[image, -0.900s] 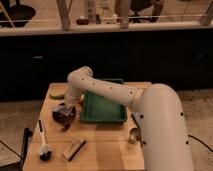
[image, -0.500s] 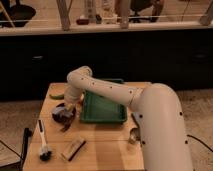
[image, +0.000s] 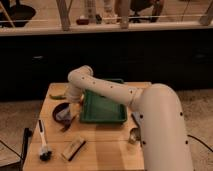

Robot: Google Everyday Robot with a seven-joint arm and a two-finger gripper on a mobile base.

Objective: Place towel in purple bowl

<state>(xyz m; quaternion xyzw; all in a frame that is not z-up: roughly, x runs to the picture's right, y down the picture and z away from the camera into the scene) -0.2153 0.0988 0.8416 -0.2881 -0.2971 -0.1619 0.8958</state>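
My tool (image: 73, 104) hangs over the purple bowl (image: 54, 113), at 9 o'clock from the green tray (image: 102, 119); I cannot tell if it grips. The towel (image: 64, 116), a pale crumpled bunch, seems to sit in the bowl. A fold snagged on my tool could drag out onto the counter (image: 105, 146)

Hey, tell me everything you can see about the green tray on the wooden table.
The green rectangular tray looks like plastic, with a raised rim and a flat floor. It lies flat near the middle of the light wooden table. The robot's white arm crosses above its back part and hides some of it. The claw hangs just past its left rim, at the dark purple bowl. Whether that bowl touches the tray cannot be told.
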